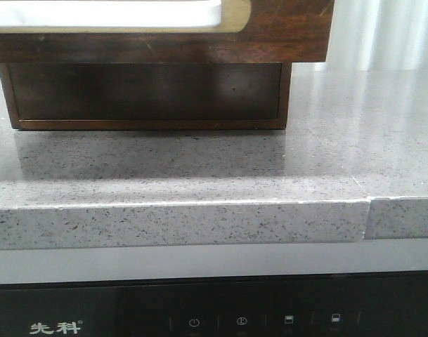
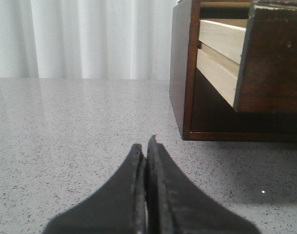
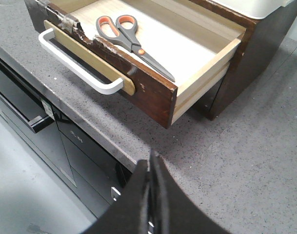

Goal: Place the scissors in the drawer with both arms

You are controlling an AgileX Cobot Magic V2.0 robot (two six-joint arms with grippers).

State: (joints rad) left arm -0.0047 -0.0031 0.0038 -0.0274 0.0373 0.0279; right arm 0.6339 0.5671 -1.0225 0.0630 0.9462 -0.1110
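Observation:
The scissors (image 3: 131,41), with orange-and-grey loops and dark blades, lie flat inside the pulled-out drawer (image 3: 153,92) in the right wrist view. The drawer's dark front carries a white handle (image 3: 72,68) on a cream-gold plate. The drawer front also shows at the top of the front view (image 1: 284,31) and, from the side, in the left wrist view (image 2: 270,58). My right gripper (image 3: 150,161) is shut and empty, above the counter edge, apart from the drawer. My left gripper (image 2: 144,146) is shut and empty, low over the counter beside the cabinet.
The wooden cabinet (image 1: 147,95) stands on the grey speckled counter (image 1: 221,168). A black appliance front (image 1: 214,316) sits below the counter edge. White curtains (image 2: 89,39) hang behind. A white object (image 3: 255,6) rests on the cabinet top.

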